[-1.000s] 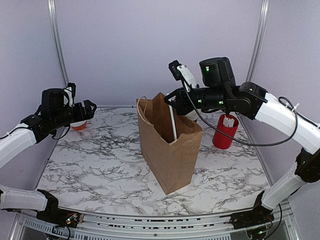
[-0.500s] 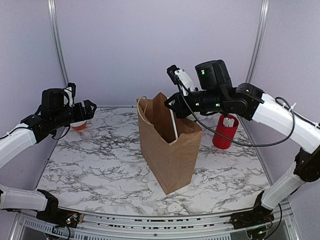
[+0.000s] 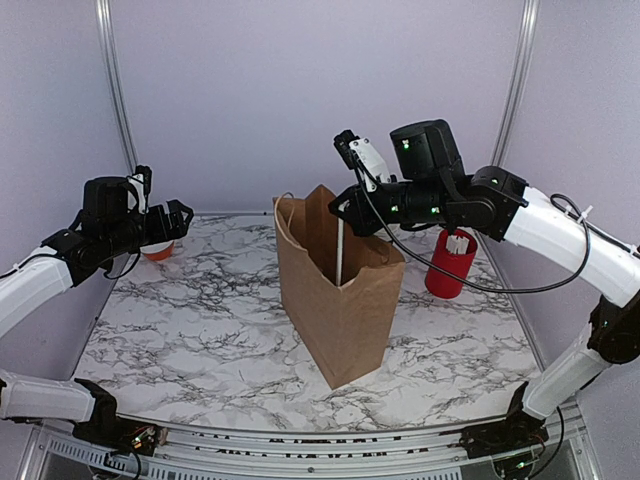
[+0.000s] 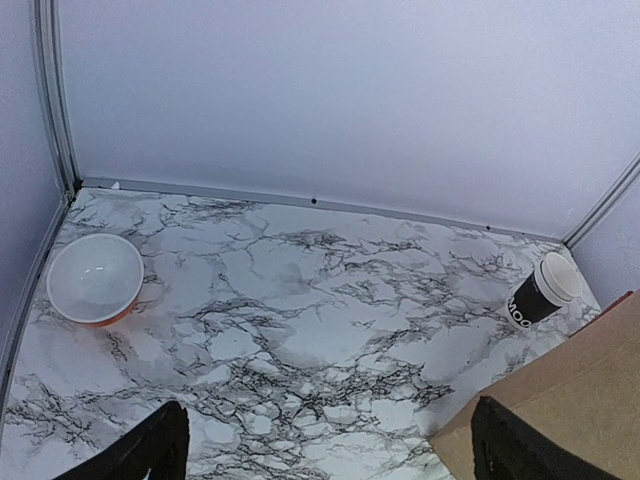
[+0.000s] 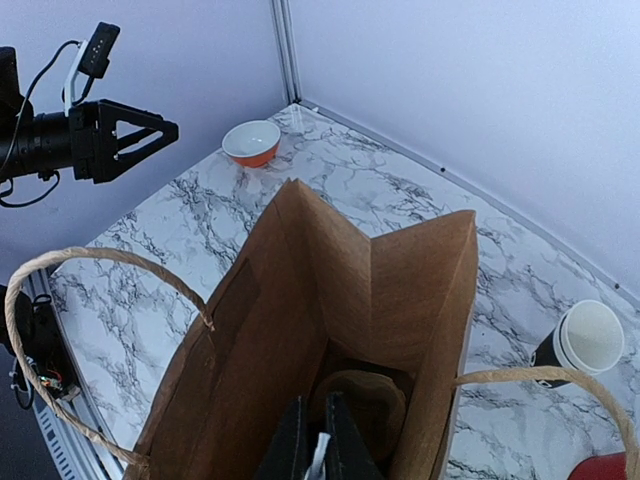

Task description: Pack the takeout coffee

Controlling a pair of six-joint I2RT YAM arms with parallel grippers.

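A brown paper bag point(image 3: 340, 300) stands open in the middle of the table. My right gripper point(image 3: 345, 213) hovers over its mouth. It is shut on a thin white stick point(image 3: 339, 258) that hangs straight down into the bag. In the right wrist view the stick point(image 5: 318, 455) sits between the narrow jaws of the right gripper point(image 5: 315, 400). Below them a round dark top point(image 5: 375, 405) lies on the bag's floor, apparently the lid of the takeout coffee. My left gripper point(image 3: 175, 222) is open and empty at the far left, well away from the bag point(image 4: 560, 410).
An orange bowl point(image 3: 158, 250) sits in the back left corner, just behind the left gripper point(image 4: 330, 440). A red cup of white sticks point(image 3: 450, 262) stands to the right of the bag. A nested stack of black cups point(image 5: 585, 345) stands behind the bag at the back right.
The right gripper barely moved over the bag. The white stick has swung from a slant to hanging upright. The left arm has not moved.
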